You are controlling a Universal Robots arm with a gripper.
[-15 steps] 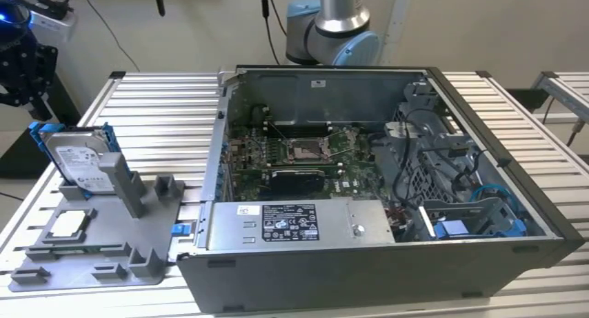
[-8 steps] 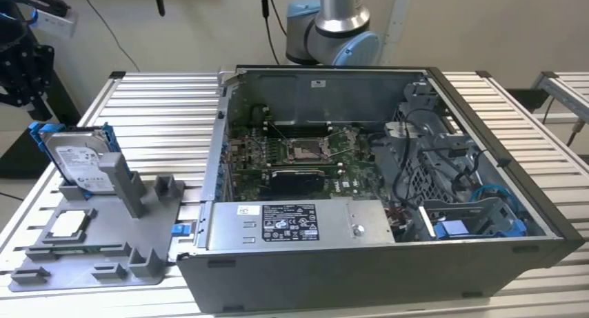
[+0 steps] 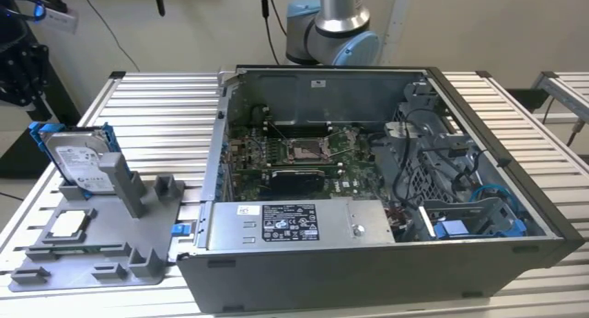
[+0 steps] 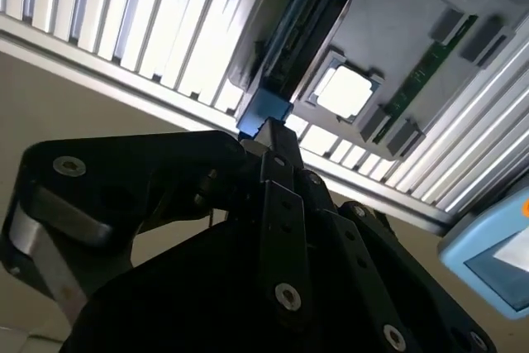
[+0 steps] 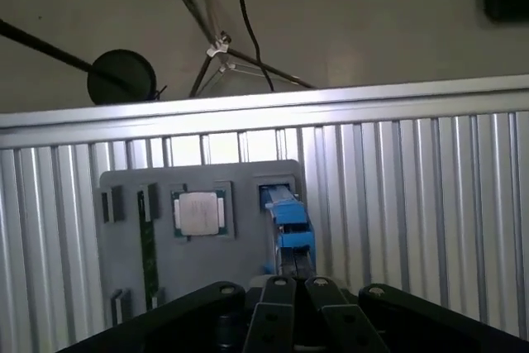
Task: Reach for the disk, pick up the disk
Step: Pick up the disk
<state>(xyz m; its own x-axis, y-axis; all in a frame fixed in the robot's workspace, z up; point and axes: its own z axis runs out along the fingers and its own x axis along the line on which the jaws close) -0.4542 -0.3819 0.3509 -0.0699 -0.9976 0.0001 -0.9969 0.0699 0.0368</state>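
— Black links of your gripper sit closest to the lens in both wrist views. Its fingers are pressed together into a single tip, and they hold nothing.

— Where's the disk?

— Your disk stands on edge, slightly tilted, in a slot of the grey fixture on the exterior view's left, with its blue bracket around it. In the first wrist view you look down on its blue upper edge, which lines up with your fingertips. It stands free in its slot.

— What's crowding it?

— One grey post of the fixture rises just in front of the disk and covers part of its face in the exterior view. Your square processor chip lies flat in a recess beside the slot, and a green memory strip lies in the fixture on the chip's far side. Just beside the fixture, towards the exterior view's right, is the open computer case. All of it rests on the slatted aluminium table.

— Any writing you can read?

— You have a white printed label on the disk's face (I cannot make out the words). You also have a black-and-white sticker on the long grey power-supply box, which lies along the case's near wall. Its print I cannot tell either.
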